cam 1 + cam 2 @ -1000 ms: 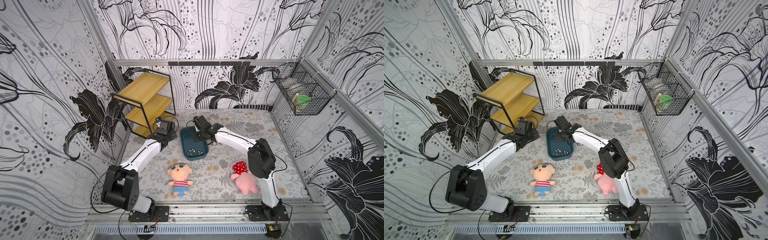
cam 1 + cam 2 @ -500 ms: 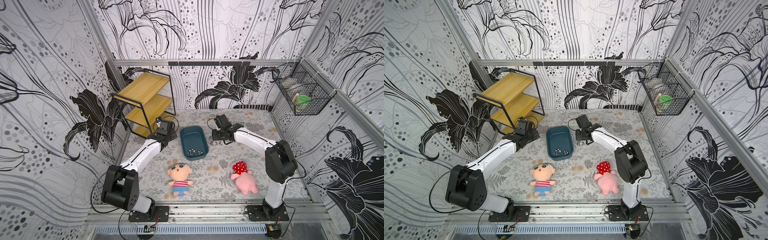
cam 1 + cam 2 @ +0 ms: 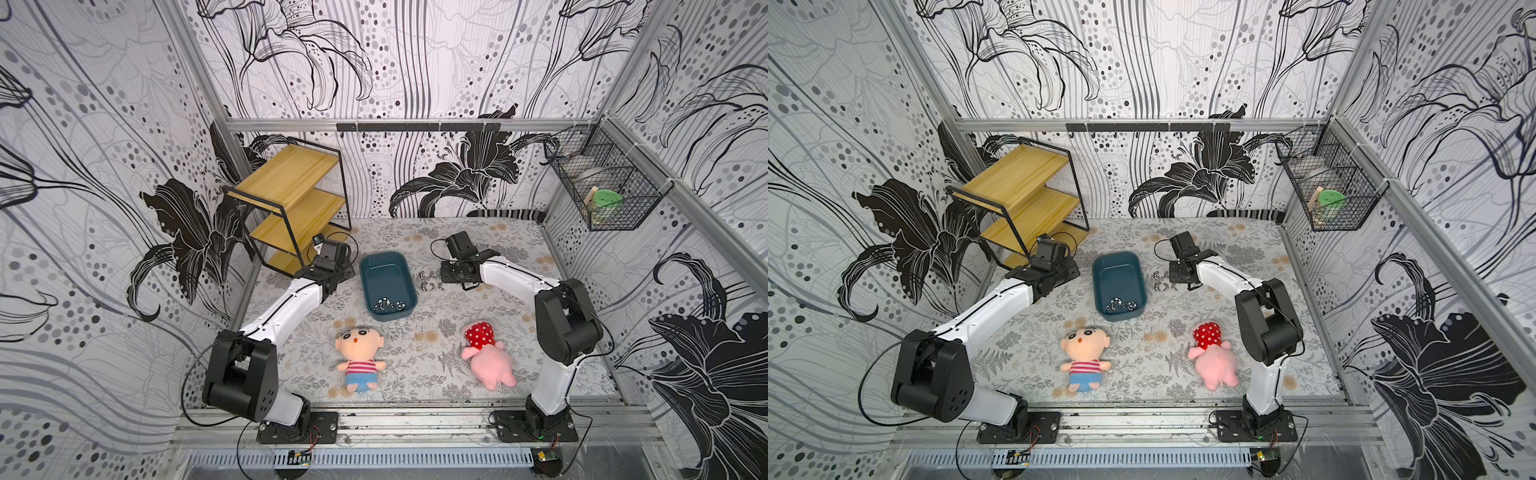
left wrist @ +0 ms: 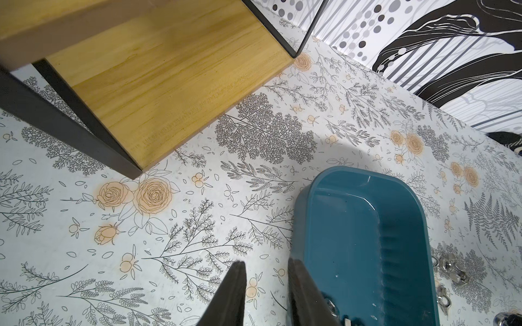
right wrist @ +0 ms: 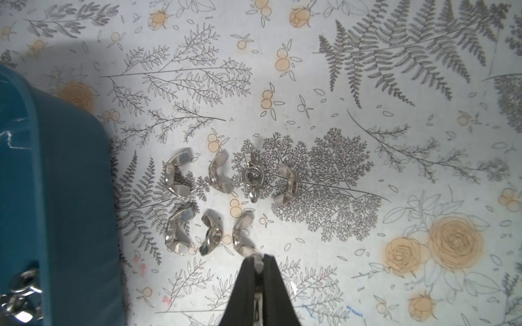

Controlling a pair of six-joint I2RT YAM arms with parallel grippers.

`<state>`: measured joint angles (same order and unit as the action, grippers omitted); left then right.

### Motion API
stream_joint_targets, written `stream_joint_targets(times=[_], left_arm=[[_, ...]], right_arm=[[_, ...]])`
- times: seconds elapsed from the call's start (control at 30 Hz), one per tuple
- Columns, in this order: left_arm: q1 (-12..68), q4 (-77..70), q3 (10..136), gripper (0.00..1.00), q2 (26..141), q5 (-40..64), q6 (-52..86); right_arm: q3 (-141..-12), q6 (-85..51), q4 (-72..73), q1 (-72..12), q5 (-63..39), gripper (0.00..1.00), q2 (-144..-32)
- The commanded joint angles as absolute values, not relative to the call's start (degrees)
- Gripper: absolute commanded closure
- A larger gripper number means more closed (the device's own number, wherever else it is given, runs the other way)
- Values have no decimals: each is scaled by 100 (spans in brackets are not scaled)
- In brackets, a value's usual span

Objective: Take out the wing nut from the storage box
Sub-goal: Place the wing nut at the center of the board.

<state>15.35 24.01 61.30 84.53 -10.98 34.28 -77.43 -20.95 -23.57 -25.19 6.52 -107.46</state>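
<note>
Beside the storage box [image 5: 56, 197], grips a wing nut [image 5: 258, 258] in the clenched right gripper [image 5: 258, 263], with left gripper [image 4: 267, 271] parted and empty; light, hard, slippery metal, best pinched across the wings.

- Your counter [image 3: 498, 307] is covered in a floral print.
- The teal storage box [image 3: 384, 274] sits on it, with seven loose wing nuts [image 5: 175, 175] just beside the box.
- Toward the front edge lie a striped-shirt doll [image 3: 359, 353] and a pink plush [image 3: 488, 359].
- A wooden shelf rack [image 3: 291, 199] stands at the far left corner.

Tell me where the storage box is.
In both top views the storage box sits mid-table, loose wing nuts beside it on the robot's right, the boy doll just in front.
</note>
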Motion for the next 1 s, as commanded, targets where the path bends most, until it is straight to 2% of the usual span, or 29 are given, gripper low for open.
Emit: stream_joint_targets(times=[0.0,0.6,0.97], left_arm=[[1555,2309,6231,68,8377,-1215,3445],[1549,2329,6186,68,8324,-1239,3454],[1555,2336,6178,68,8323,-1248,3453]], right_arm=[[-7647,-1969,-2325,-2479,724,99,-10986],[-7611,-2013,-2229,-2409,754,99,-11370],[-7692,-2013,-2290,-2372,702,91,-11522]])
